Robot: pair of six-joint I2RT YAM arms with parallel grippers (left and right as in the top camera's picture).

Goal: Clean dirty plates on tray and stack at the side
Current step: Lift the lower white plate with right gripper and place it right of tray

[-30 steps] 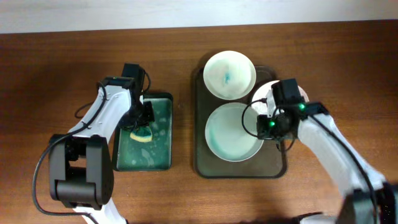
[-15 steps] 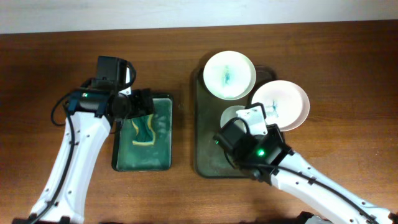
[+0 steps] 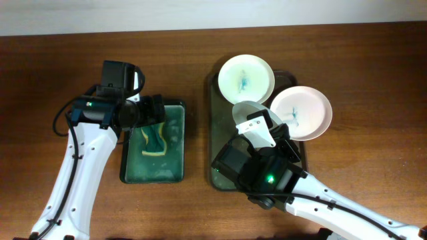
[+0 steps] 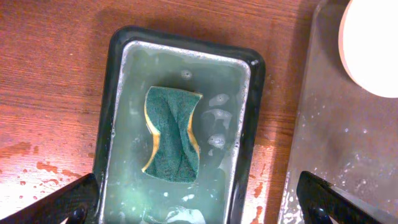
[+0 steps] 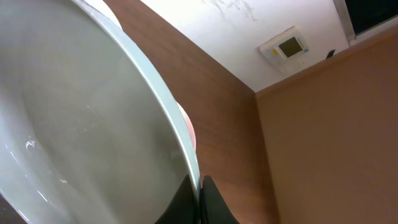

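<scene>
**Operator:** What's my right gripper doing?

**Spotter:** Your right gripper (image 5: 200, 198) is clamped on the rim of the grey-blue plate (image 3: 244, 111), fingers pressed close with the edge between them. The plate stands tilted up on edge over the middle of the dark tray (image 3: 220, 120). I can't tell whether its lower edge touches the tray floor, because your arm covers it.

**Operator:** And the other two plates?

**Spotter:** The white plate (image 3: 246, 80) sits at the tray's far end with a blue smear in its middle. The pink plate (image 3: 301, 113) is just beside it to the right, hanging over the tray's right rim above the table (image 3: 53, 67) (it has a faint blue mark at its centre too).

**Operator:** My left side?

**Spotter:** Your left gripper (image 4: 199, 204) hangs above the green tray (image 4: 112, 112) with its fingers spread wide, holding nothing. The sponge (image 4: 171, 134) lies below it in soapy water, green face up and pinched in at the waist. It is about mid-tray and touches neither finger. The green tray sits left of the dark one, near it but apart, with bare wood between them.
</scene>
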